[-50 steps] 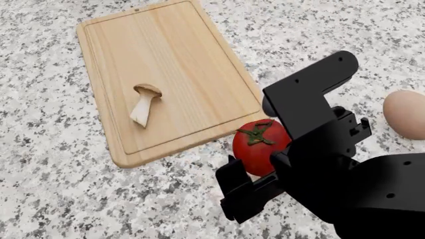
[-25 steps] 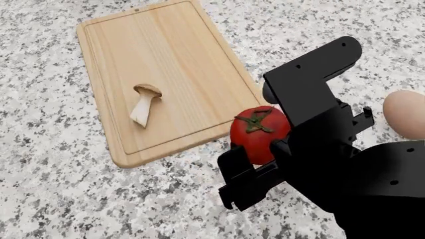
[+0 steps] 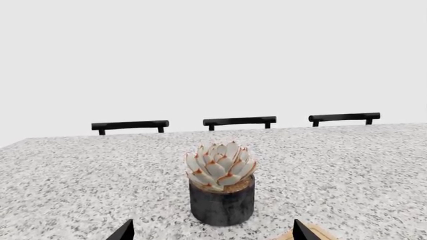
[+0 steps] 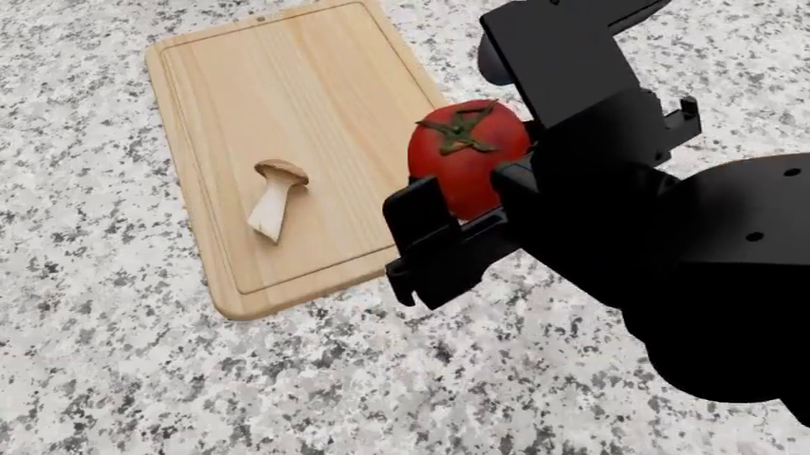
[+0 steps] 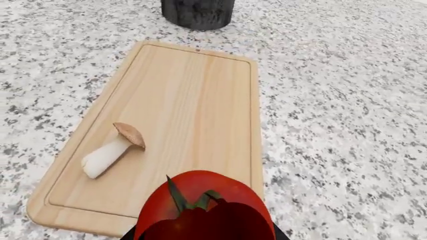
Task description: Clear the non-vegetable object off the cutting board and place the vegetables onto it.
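Red and glossy, the tomato [image 4: 466, 156] sits clamped between the jaws of the right gripper [image 4: 471, 204], held clear of the counter and over the near right edge of the cutting board [image 4: 317, 104]; the right wrist view confirms the fruit directly in front of the camera with the board beneath and beyond it. Judged from its smooth skin, it is likely slippery and soft enough to bruise, so the hold across its widest part, with the green stem star up, looks right, and firm but modest pressure is advisable. The mushroom [image 4: 275, 197] lies on its side near the board's left edge, cap away from the robot, well apart from the tomato; it appears light and fragile. Open wood remains on the board's right half and far end, so a place to set down without touching the mushroom is available. The egg-like object is not visible in any current view. The left gripper [image 3: 210, 232] shows only two dark fingertips set wide apart with nothing between them, facing a potted succulent [image 3: 221, 187] on the granite counter [image 4: 114, 379], with chair backs [image 3: 239, 121] beyond; none of these obstructs the right arm.
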Available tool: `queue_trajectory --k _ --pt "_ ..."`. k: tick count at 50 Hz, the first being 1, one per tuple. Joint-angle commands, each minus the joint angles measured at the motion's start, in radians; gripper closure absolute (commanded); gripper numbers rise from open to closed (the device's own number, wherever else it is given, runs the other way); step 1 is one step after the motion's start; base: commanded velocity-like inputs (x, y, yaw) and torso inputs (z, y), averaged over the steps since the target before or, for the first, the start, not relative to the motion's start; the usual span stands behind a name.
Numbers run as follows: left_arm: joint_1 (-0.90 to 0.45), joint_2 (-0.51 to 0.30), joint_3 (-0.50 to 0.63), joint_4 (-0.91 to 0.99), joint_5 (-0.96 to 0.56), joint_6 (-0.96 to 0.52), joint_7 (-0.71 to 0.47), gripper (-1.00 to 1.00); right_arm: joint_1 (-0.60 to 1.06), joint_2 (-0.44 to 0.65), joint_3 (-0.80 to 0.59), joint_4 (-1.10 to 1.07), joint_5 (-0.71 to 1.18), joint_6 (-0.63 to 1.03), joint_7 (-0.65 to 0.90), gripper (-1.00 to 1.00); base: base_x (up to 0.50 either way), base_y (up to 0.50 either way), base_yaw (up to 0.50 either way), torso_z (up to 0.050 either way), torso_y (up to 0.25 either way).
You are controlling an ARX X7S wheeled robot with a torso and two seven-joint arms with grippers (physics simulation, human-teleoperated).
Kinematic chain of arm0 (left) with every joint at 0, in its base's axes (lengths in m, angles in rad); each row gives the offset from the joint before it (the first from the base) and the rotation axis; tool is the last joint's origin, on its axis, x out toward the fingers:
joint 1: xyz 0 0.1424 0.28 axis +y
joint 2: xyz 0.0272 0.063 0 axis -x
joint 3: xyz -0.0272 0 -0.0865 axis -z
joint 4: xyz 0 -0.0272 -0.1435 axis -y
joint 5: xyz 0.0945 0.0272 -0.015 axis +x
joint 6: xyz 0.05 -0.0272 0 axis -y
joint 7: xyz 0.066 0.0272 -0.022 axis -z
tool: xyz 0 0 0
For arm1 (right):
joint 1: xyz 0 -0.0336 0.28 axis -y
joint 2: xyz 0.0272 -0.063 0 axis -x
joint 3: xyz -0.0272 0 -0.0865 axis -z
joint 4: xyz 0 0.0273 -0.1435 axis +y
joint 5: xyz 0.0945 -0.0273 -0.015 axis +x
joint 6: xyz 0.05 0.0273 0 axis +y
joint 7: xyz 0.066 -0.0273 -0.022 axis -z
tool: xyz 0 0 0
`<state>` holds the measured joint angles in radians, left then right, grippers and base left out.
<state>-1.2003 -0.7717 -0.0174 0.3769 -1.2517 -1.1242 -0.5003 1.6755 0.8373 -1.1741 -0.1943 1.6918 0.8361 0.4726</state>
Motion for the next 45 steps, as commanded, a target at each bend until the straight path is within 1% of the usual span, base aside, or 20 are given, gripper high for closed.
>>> queue_trajectory --k 1,12,21,31,42,44,45 --pt "-0.006 -0.003 0.003 -0.002 -0.002 0.002 0.0 -1.0 0.025 -0.097 -0.004 0.113 -0.098 -0.005 -0.099 1.0 0.0 0.0 0.0 0.0 0.0" --pt "-0.009 -0.007 0.001 0.001 -0.015 -0.002 -0.01 -1.0 0.021 -0.226 -0.031 0.266 -0.194 -0.054 -0.209 1.0 0.0 0.0 0.0 0.0 0.0" --pt "-0.02 -0.014 0.001 -0.005 -0.015 -0.001 -0.008 -1.0 0.011 -0.361 -0.075 0.506 -0.304 -0.115 -0.337 1.0 0.0 0.0 0.0 0.0 0.0" --pt "-0.008 -0.015 0.005 -0.005 -0.008 0.009 -0.003 -1.0 0.016 -0.464 -0.115 0.686 -0.389 -0.164 -0.436 1.0 0.0 0.0 0.0 0.0 0.0" --pt "-0.003 -0.026 -0.005 0.0 -0.02 0.008 -0.01 -1.0 -0.031 -0.484 -0.119 0.713 -0.401 -0.196 -0.438 1.0 0.0 0.0 0.0 0.0 0.0" --pt "-0.004 -0.027 -0.005 0.001 -0.022 0.008 -0.012 -1.0 -0.04 -0.483 -0.114 0.712 -0.42 -0.239 -0.458 1.0 0.0 0.0 0.0 0.0 0.0" --pt "-0.004 -0.029 -0.005 0.002 -0.024 0.006 -0.013 -1.0 -0.037 -0.49 -0.118 0.729 -0.417 -0.225 -0.459 1.0 0.0 0.0 0.0 0.0 0.0"
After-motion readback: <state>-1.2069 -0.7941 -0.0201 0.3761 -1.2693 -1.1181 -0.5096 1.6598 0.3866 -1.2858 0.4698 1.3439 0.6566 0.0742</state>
